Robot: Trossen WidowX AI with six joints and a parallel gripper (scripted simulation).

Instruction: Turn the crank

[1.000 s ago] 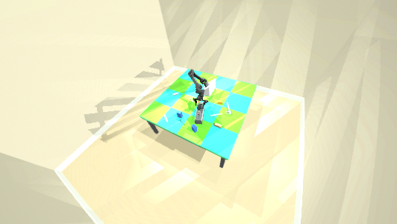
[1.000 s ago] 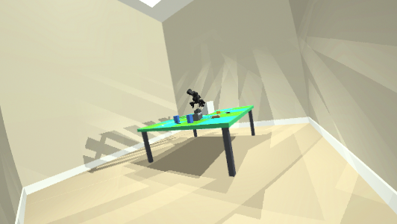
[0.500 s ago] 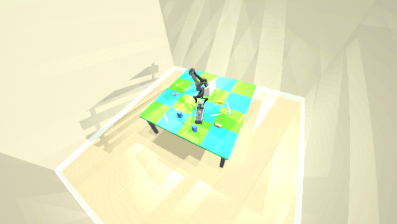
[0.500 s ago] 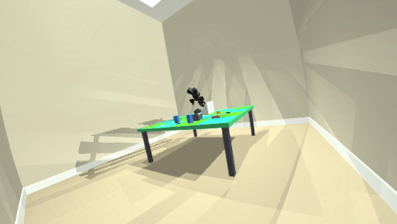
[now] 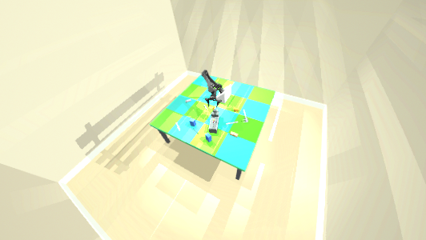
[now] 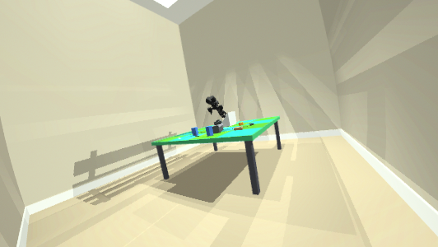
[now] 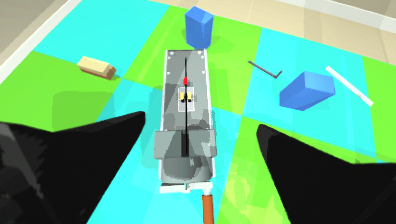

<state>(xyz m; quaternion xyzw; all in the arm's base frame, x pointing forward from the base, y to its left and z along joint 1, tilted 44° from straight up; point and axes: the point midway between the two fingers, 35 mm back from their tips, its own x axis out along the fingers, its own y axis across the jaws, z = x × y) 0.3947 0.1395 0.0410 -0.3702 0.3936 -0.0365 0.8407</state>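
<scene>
The grey machine [image 7: 175, 117] [image 5: 214, 125] lies lengthwise ahead of my gripper in the wrist view. Its red pointer [image 7: 185, 80] stands on the dark slot, beyond the two brass zero marks [image 7: 186, 96], on the side away from the crank; they are not level. The white crank arm [image 7: 200, 187] is at the near end, and its orange-brown handle [image 7: 208, 209] points toward the bottom edge of the wrist view, partly cut off. My gripper [image 7: 201, 123] [image 5: 213, 103] is wide open and empty, above the machine, touching nothing that I can see.
A blue block [image 7: 198, 29] [image 5: 208, 138] stands just beyond the machine's far end, and another blue block [image 7: 306, 91] [image 5: 193, 123] is to its right in the wrist view. A dark hex key [image 7: 265, 69], a white strip [image 7: 349, 85] and a tan-and-brown block [image 7: 96, 67] also lie there. A white panel [image 5: 225, 94] stands beside the arm.
</scene>
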